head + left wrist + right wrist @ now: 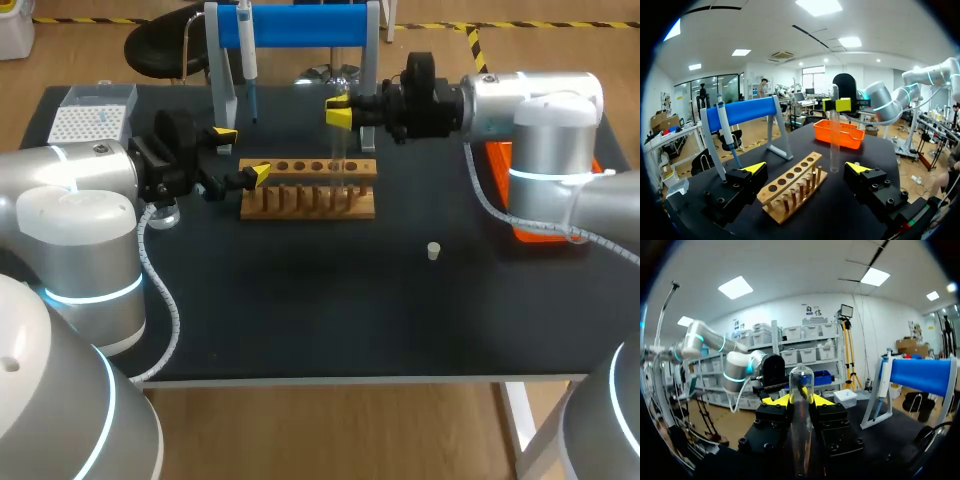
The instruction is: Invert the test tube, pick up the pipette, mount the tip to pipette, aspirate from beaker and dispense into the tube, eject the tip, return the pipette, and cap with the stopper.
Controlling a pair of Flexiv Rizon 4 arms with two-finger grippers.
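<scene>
Our right gripper [340, 113] is clamped on the test tube [338, 150], both yellow tips pressing it from two sides near its upper end. Tube hangs upright over the right-hand part of the wooden rack [308, 190]; we can't tell if its lower end touches the rack. In the right wrist view the tube [801, 385] sits betw. the fingers of that gripper [801, 401], rounded closed end up and poking above the tips

Our left gripper [241, 154] is spread wide w/ nothing in it, parked at the rack's left end. In the left wrist view its gripper [806, 169] has the rack [792, 187] lying ahead betw. the two fingers, untouched by either. The tube [834, 140] stands upright by the rack's far end, pinched up top by the right gripper [836, 105]

Pipette [248, 70] hangs on the blue stand [300, 25] behind the rack, next to the stand's left post; both wrist views catch it too [725, 130] [883, 385]. Stopper [433, 251] stands alone on the black table [300, 300], well apart from the rack, twd the front right. Tip box [93, 120] sits at the far left corner. Orange tray [525, 232] lies at the right edge, partly hidden under our right arm
</scene>
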